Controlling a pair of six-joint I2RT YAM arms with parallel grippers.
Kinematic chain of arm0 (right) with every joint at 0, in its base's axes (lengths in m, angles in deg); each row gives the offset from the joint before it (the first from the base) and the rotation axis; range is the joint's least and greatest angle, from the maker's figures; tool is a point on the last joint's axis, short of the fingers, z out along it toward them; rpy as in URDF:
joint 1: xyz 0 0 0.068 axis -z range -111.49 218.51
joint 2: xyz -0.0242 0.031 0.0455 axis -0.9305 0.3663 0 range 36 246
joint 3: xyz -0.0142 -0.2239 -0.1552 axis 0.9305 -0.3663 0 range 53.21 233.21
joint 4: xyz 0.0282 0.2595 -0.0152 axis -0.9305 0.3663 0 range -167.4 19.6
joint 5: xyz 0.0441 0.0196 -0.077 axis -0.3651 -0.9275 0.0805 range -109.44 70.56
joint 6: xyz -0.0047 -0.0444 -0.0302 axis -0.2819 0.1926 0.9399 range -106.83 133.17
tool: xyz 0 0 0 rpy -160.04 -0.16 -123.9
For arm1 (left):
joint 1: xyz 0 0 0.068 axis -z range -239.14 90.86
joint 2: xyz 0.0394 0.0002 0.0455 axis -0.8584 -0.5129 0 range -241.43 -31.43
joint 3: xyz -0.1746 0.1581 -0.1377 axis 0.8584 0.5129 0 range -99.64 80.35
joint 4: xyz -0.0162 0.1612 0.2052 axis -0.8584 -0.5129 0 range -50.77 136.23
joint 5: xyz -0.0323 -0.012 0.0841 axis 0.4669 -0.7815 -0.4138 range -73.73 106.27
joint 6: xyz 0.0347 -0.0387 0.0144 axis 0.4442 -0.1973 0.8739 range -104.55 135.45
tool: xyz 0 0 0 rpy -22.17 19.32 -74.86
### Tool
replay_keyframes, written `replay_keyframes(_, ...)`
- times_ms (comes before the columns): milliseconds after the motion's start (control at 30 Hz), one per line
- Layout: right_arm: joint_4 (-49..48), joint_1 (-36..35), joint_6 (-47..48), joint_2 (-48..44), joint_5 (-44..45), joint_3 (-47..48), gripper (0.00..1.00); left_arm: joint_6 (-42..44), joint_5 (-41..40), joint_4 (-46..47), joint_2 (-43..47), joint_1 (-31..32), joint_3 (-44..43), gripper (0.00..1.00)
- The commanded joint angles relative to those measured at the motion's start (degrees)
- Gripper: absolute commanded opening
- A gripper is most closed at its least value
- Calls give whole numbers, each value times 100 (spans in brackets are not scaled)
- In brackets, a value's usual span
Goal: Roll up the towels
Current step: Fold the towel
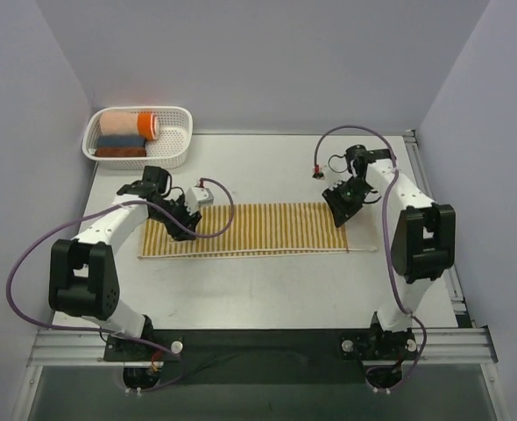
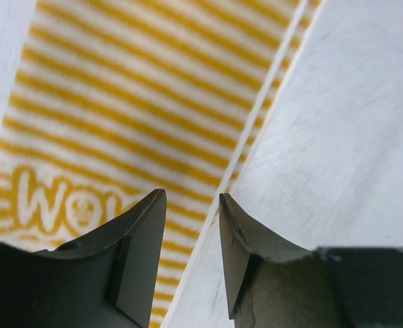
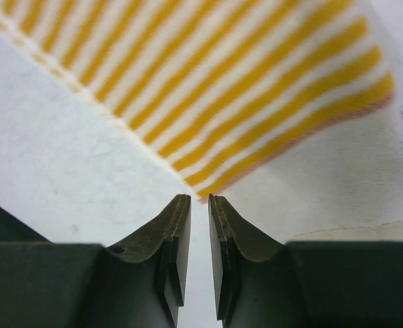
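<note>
The striped yellow-and-white towel (image 1: 258, 230) lies flat and unrolled across the middle of the table. My left gripper (image 1: 185, 221) hovers over its left part. In the left wrist view the jaws (image 2: 192, 199) are open and empty, straddling the towel's long edge (image 2: 147, 102), with white lettering at the left. My right gripper (image 1: 342, 206) is over the right end of the towel's striped part. In the right wrist view its jaws (image 3: 199, 199) stand a narrow gap apart with nothing between them. The striped corner (image 3: 229, 89) lies just ahead of the tips, and a pale panel of cloth lies to its right.
A white basket (image 1: 178, 140) at the back left holds a peach-and-orange roll (image 1: 129, 123), a grey-blue roll and a reddish-brown roll. Purple cables loop from both arms. The table's metal rail runs along the right edge (image 1: 434, 184).
</note>
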Motion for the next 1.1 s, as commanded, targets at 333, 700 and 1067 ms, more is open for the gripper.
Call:
replay_keyframes(333, -1039, -1932, -64, -634, 579, -1266, 28, -585, 1117, 1352, 899, 655, 748, 51)
replay_keyframes(700, -1735, -2962, -301, -150, 1538, -1152, 31, -127, 1088, 1530, 1770, 340, 1434, 55)
replay_keyframes(1067, -1823, -3200, -275, 192, 1670, -959, 29, -550, 1546, 1450, 2113, -452, 1382, 57)
